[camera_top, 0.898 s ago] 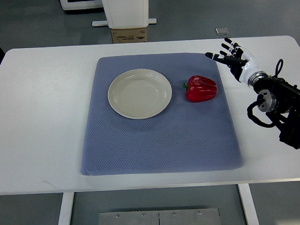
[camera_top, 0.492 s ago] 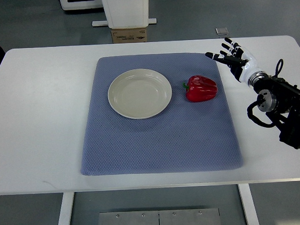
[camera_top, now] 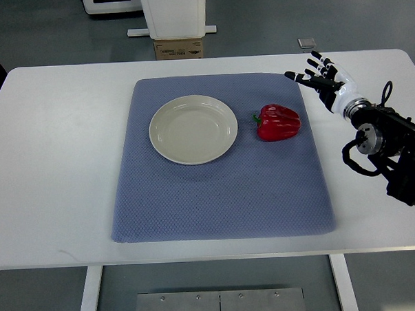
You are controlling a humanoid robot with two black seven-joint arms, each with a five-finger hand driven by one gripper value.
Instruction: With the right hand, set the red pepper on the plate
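1. Hovering w/ fingers spread, holding nothing: right hand [camera_top: 319,80], at mat [camera_top: 223,196] far-right corner.
2. Red pepper [camera_top: 278,122] lies on mat, toward robot & left of hand, long axis left-right.
3. Plate [camera_top: 193,128] just left of pepper.

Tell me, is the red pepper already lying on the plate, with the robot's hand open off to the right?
Not quite. In the top view the pepper lies on the blue mat, right of the plate, which holds nothing. The right hand is indeed open, off to the right.
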